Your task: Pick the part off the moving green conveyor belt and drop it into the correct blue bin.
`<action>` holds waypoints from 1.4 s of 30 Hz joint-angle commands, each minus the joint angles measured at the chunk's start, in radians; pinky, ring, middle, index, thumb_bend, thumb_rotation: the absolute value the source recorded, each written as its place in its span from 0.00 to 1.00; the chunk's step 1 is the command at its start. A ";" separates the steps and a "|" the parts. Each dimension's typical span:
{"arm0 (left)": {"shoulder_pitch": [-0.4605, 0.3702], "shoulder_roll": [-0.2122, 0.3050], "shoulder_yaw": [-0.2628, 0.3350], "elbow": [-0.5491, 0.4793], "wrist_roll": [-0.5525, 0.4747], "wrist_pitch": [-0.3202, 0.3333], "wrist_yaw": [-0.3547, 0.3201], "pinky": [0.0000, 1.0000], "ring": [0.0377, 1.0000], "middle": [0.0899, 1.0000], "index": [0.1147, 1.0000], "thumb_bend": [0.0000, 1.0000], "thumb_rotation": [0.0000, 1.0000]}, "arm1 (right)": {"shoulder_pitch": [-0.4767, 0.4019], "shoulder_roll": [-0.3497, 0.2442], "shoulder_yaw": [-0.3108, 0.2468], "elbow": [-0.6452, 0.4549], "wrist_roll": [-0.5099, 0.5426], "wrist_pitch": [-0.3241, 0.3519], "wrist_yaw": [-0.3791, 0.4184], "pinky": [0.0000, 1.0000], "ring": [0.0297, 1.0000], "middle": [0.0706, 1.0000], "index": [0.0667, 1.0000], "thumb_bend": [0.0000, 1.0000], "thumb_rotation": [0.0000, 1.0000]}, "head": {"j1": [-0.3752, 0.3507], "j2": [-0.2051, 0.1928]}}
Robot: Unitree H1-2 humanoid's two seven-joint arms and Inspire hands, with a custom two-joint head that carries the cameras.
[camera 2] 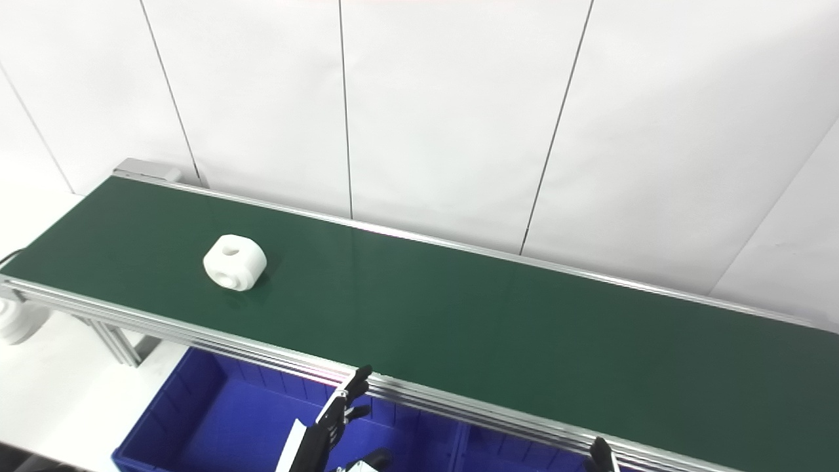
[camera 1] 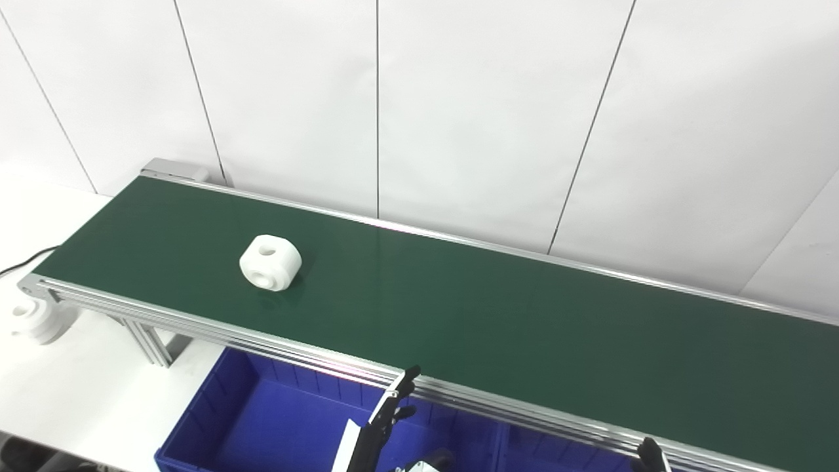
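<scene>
A white rounded block part point(camera 1: 270, 262) with holes in its top and front lies on the green conveyor belt point(camera 1: 459, 314), toward its left end. My left hand point(camera 1: 387, 416) is low at the bottom edge, over the blue bin point(camera 1: 216, 419), with its fingers apart and holding nothing; it is well right of and nearer than the part. Only a dark fingertip of my right hand point(camera 1: 652, 453) shows at the bottom right, below the belt's near rail.
A second white part point(camera 1: 36, 318) lies on the white table past the belt's left end. A second blue bin point(camera 1: 564, 452) adjoins the first under the rail. A black cable point(camera 1: 26, 259) runs at the far left. White wall panels stand behind.
</scene>
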 commanded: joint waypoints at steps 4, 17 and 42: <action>-0.048 -0.022 -0.050 -0.138 0.110 -0.025 0.001 0.76 0.87 0.89 0.86 0.82 0.54 | -0.023 0.010 0.008 -0.023 -0.008 -0.058 0.006 1.00 1.00 1.00 1.00 0.88 1.00 | 0.001 0.002; -0.511 0.357 0.103 -0.414 0.469 0.256 -0.366 0.85 0.81 0.78 0.73 0.95 0.33 | -0.036 0.017 0.023 -0.018 -0.034 -0.066 0.002 1.00 1.00 1.00 1.00 0.89 1.00 | -0.008 0.004; -0.907 0.639 0.018 0.320 0.452 0.269 -0.374 0.71 0.76 0.75 0.73 1.00 0.22 | -0.022 0.023 0.044 -0.062 -0.064 -0.066 -0.008 1.00 1.00 1.00 1.00 0.89 1.00 | -0.049 0.035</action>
